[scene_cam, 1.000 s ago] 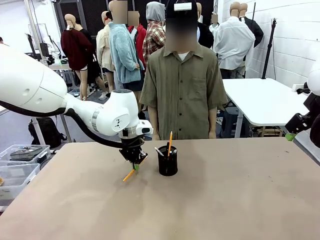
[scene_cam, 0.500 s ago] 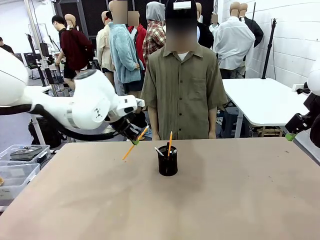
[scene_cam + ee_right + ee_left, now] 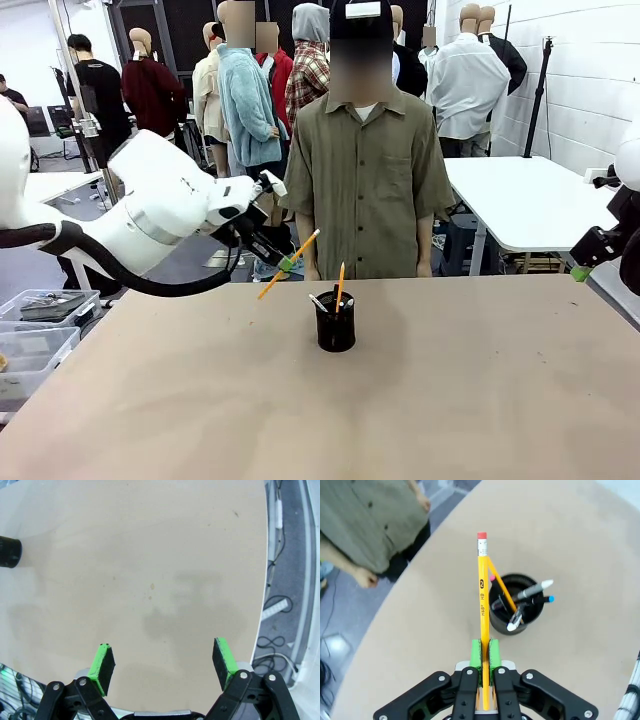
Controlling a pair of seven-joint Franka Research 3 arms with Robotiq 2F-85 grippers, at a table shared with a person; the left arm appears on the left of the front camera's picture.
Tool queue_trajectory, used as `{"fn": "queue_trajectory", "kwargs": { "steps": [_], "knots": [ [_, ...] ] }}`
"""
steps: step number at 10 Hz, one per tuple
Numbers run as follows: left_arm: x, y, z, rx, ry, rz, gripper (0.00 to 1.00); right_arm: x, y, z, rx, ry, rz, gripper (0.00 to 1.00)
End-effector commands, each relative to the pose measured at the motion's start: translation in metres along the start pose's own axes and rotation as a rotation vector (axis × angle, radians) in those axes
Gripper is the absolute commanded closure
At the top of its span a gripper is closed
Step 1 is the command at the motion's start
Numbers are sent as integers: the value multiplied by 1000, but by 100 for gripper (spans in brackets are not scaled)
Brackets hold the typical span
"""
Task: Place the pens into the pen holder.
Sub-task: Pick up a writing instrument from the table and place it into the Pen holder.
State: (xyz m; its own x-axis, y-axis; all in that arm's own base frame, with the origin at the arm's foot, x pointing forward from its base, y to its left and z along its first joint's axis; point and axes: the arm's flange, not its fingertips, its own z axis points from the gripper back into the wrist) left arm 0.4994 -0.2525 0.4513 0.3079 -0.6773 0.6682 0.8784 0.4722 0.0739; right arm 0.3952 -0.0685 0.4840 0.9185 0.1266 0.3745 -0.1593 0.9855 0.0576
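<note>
From the front, the left pincer (image 3: 290,263) hung in the air above the table (image 3: 420,400), up and to the left of the pen holder (image 3: 335,328), its green pads clamped on a yellow pencil (image 3: 289,263) that slanted from lower left to upper right. The holder stood on the table in front of the person (image 3: 366,170), and two sticks could be made out rising from it: an orange one upright and a pale one leaning left.

The left wrist view looked down along the held pencil (image 3: 482,625), showing its red eraser end pointing away from the pincer (image 3: 484,656) and black print on its side. It also showed more in the holder (image 3: 516,605): an orange pencil leaning, a dark pen with a pink tip, a grey pen with a white tip, a dark pen with a blue tip, and a white-ended piece near the rim, five in all. The person's hand (image 3: 366,579) hung just past the table edge.

The right pincer (image 3: 166,665) had its fingers wide apart over bare table, with the holder (image 3: 9,551) well away at the picture's left edge. From the front, one green pad (image 3: 581,272) showed at the far right.
</note>
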Motion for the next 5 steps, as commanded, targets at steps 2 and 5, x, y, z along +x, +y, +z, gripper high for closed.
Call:
{"fn": "queue_trajectory", "kwargs": {
  "steps": [2,5],
  "knots": [
    [-29,23,16,-89,-192,-123,100,-2,1,-4,-26,-4,-1,2],
    [-23,30,6,-214,-347,-272,100,-2,1,-4,-26,-4,-1,2]
  ]
}}
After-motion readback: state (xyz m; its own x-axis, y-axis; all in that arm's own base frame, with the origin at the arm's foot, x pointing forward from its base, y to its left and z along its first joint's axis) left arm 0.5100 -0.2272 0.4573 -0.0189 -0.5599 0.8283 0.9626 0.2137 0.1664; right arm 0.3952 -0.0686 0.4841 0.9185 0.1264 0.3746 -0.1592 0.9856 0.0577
